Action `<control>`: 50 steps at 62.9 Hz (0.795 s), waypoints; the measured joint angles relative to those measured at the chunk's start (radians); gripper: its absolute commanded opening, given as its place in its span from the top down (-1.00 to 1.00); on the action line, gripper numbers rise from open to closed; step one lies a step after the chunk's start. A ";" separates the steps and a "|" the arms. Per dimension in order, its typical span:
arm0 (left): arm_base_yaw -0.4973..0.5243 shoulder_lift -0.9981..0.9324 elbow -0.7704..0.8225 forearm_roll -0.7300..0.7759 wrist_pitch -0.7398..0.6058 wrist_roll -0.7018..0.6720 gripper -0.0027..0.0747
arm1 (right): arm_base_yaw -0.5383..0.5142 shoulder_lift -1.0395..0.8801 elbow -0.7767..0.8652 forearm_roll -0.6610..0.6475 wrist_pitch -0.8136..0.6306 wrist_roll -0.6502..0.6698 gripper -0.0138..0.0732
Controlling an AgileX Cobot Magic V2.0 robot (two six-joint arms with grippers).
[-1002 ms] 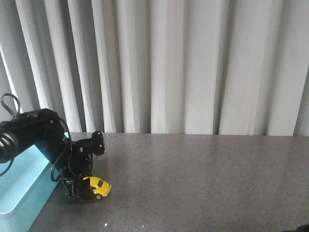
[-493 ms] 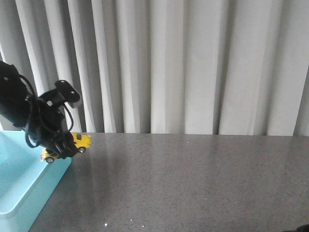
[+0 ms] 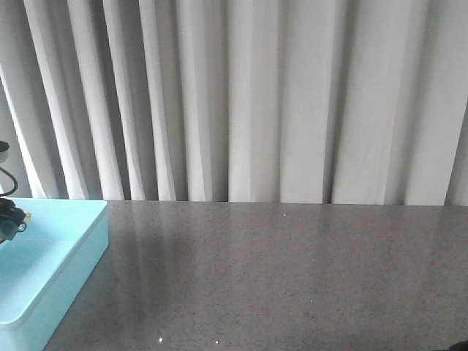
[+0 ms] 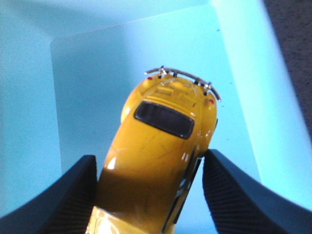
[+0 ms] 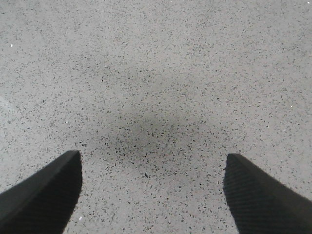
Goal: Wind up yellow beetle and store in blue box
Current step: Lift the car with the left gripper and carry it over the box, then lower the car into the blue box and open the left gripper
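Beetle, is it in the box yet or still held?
Still held: the left gripper clamps the beetle between its jaws, above the box floor; whether it touches, cannot tell.

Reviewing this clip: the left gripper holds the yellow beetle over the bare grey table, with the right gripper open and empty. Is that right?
Not quite. The left wrist view shows the left gripper holding the yellow beetle over the blue box, not over the table. The right gripper is indeed open and empty.

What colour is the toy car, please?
Bright yellow beetle, dark window; clearest in the left wrist view.

The yellow beetle's [image 4: 156,161] nose is cut off; the left arm [image 3: 9,219] seems mostly out of frame.
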 measured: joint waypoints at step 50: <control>0.020 0.222 0.000 -0.002 -0.123 -0.067 0.19 | 0.000 0.000 0.000 0.000 0.001 0.000 -0.65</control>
